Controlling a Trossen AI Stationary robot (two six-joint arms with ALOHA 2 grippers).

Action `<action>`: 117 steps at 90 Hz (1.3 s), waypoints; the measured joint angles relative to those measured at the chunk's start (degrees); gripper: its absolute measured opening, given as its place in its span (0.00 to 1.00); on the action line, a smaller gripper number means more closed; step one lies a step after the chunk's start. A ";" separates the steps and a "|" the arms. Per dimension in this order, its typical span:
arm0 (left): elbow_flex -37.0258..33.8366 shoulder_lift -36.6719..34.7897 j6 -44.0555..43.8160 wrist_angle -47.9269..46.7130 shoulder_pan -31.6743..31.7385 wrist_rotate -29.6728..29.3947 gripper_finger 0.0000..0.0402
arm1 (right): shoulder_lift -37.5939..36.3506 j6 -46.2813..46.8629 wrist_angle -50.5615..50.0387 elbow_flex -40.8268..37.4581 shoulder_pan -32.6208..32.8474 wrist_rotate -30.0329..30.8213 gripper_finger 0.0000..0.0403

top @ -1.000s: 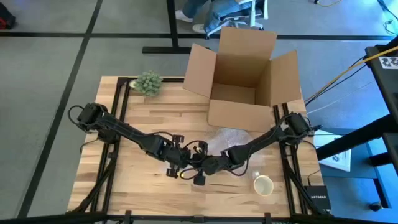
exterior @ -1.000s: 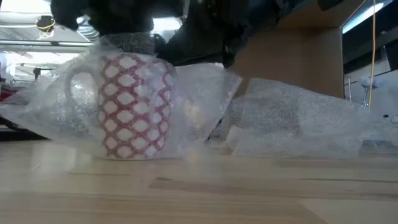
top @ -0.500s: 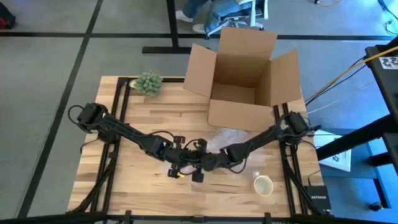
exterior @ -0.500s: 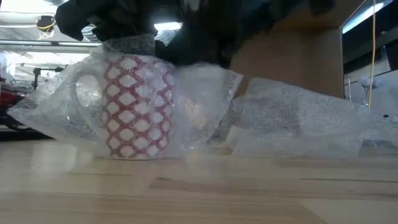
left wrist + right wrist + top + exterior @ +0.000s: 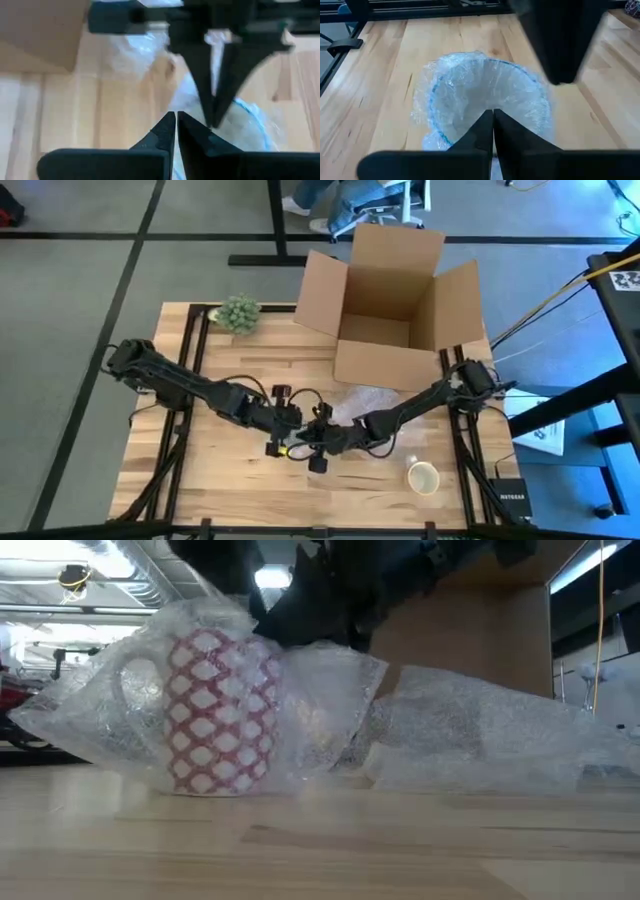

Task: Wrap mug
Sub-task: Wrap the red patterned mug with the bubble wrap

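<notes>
The mug [image 5: 218, 710], white with a red lattice pattern, stands upright on the table inside clear bubble wrap [image 5: 330, 710]. The wrap covers its sides and lines its mouth [image 5: 485, 95], and the rest trails off along the table [image 5: 480, 730]. My right gripper [image 5: 493, 114] is shut, with its tips over the mug's mouth; it also appears in the left wrist view [image 5: 214, 120]. My left gripper [image 5: 176, 116] is shut with nothing in it, just above and beside the mug [image 5: 290, 420]. My right gripper comes from above, slanting in from the table's right, with its shut fingertips [image 5: 212, 117] at the bubble wrap in the mug's mouth [image 5: 470, 107]. Whether a layer is pinched between them or only pressed down, I cannot tell. The mug stands on the table.
An open cardboard box [image 5: 390, 310] stands at the table's far side, a small green plant [image 5: 238, 313] at the far left. A pale round cup-like thing [image 5: 423, 477] lies near the front right. Bare wood lies to the left and front of the mug.
My left gripper has risen a little off the top of the mug and shifted slightly toward the far side. The wrap it left behind now stands up loosely over the mug's rim. My right gripper has stayed over the mug's mouth.
</notes>
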 joint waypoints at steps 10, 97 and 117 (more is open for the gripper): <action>-1.10 1.05 0.02 0.72 1.04 2.41 0.00 | 0.04 -0.02 0.24 -0.04 -0.02 -0.02 0.00; -5.18 -0.53 -1.37 4.39 -0.52 8.98 0.00 | 0.09 -0.09 0.06 0.00 -0.02 -0.02 0.00; -3.70 -5.38 -3.38 1.58 -0.55 18.35 0.00 | 0.09 -0.07 0.15 0.02 -0.02 -0.11 0.00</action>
